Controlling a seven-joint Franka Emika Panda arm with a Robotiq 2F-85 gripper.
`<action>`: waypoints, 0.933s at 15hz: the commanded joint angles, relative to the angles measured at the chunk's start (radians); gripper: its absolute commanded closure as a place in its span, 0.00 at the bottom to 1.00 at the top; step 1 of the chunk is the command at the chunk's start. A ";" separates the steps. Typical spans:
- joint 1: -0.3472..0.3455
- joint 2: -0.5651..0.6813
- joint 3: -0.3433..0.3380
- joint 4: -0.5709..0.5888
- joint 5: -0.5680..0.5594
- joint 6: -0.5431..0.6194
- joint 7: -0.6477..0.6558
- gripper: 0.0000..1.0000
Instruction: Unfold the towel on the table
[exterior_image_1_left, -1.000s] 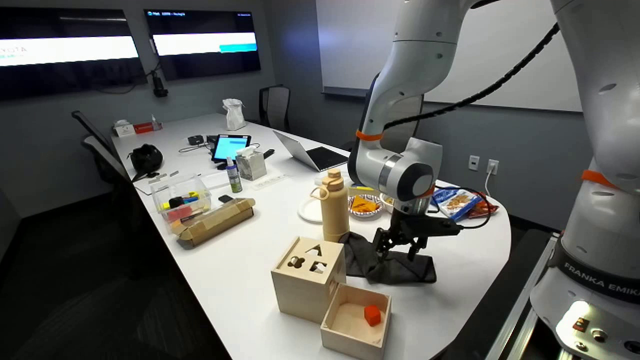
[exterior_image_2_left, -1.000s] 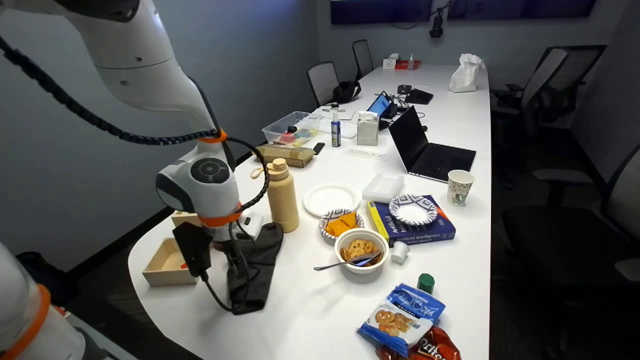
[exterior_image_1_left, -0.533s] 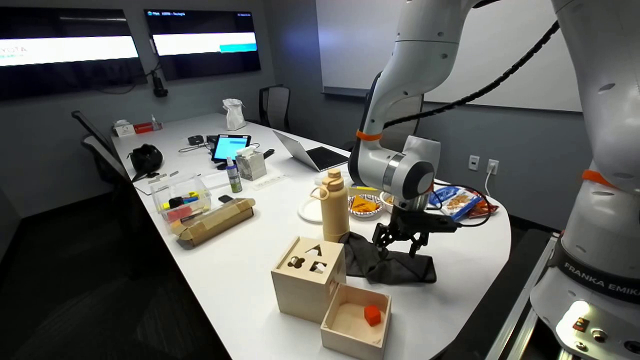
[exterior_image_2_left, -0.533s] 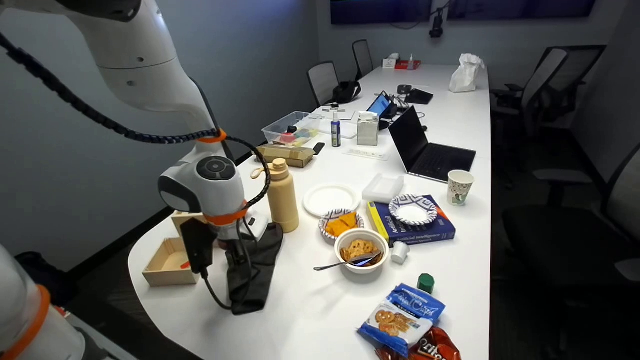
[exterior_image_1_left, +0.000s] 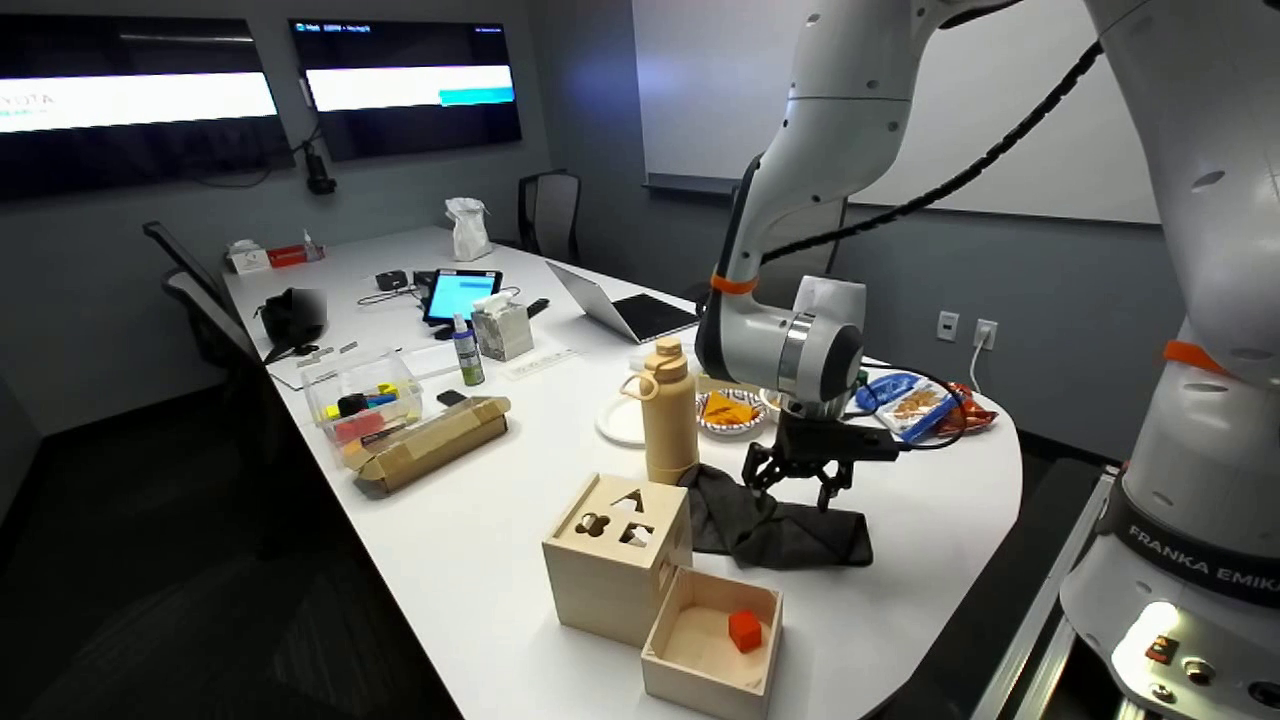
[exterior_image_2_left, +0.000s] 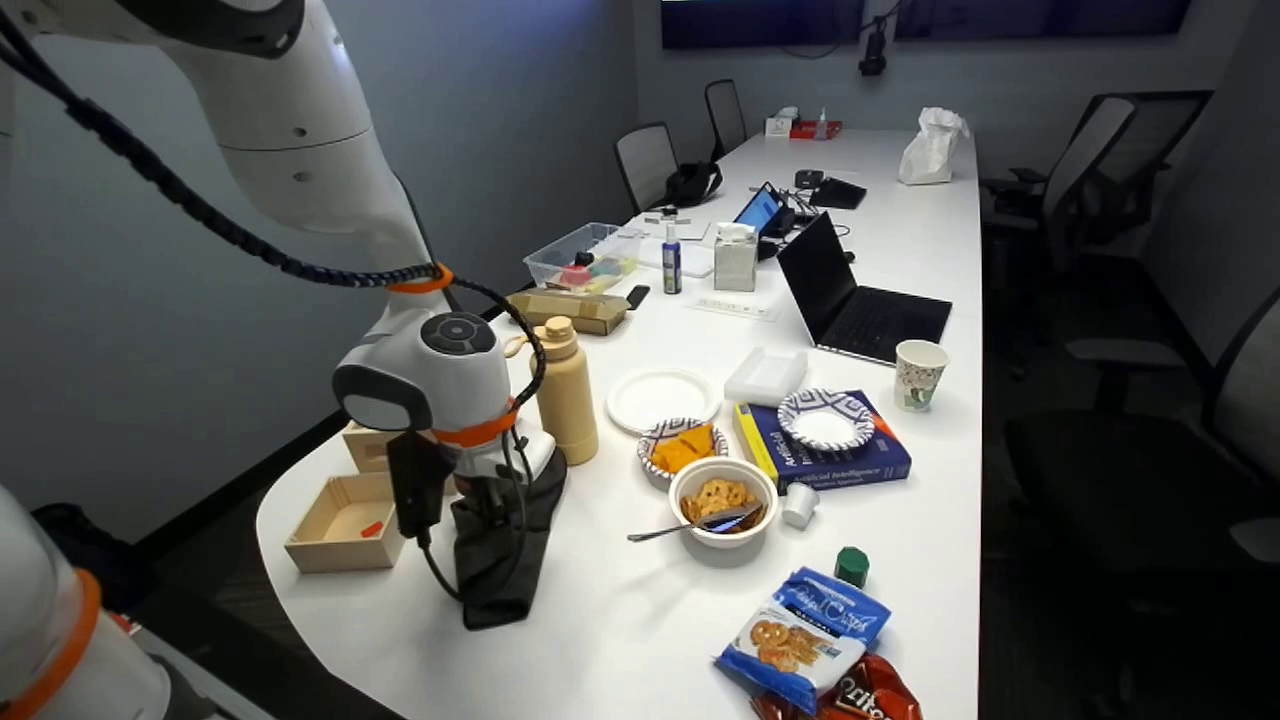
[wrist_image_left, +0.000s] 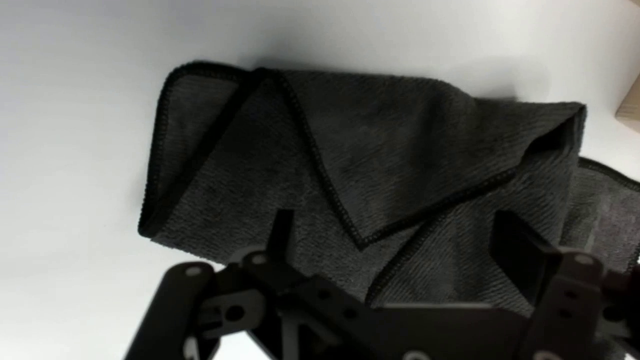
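Note:
The dark grey towel (exterior_image_1_left: 815, 540) lies folded and rumpled on the white table in both exterior views (exterior_image_2_left: 503, 592). In the wrist view the towel (wrist_image_left: 380, 130) shows overlapping layers, with a folded-back corner pointing down between the fingers. Another corner is turned over at its left end. My gripper (exterior_image_1_left: 790, 497) is open and empty above the towel. In the wrist view my gripper (wrist_image_left: 395, 215) has its fingers wide apart, with towel below and between them. The arm hides part of the towel in an exterior view. The gap between fingertips and cloth is hard to judge.
A tan bottle (exterior_image_1_left: 668, 420) stands touching or very close to the towel's far end. A wooden shape box (exterior_image_1_left: 618, 560) and an open wooden tray (exterior_image_1_left: 700, 670) with a red block are beside it. Bowls (exterior_image_2_left: 722, 500), a book (exterior_image_2_left: 860, 465) and snack bags (exterior_image_2_left: 805, 640) lie across the table.
My gripper has shifted slightly over the towel, leftward and a little up in an exterior view, rightward in an exterior view from the opposite side. It stays open. The towel has not moved.

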 joint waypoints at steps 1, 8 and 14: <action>0.060 0.024 -0.061 0.016 -0.135 -0.045 0.148 0.00; 0.164 0.015 -0.171 0.037 -0.345 -0.155 0.345 0.42; 0.217 0.025 -0.242 0.060 -0.462 -0.247 0.452 0.88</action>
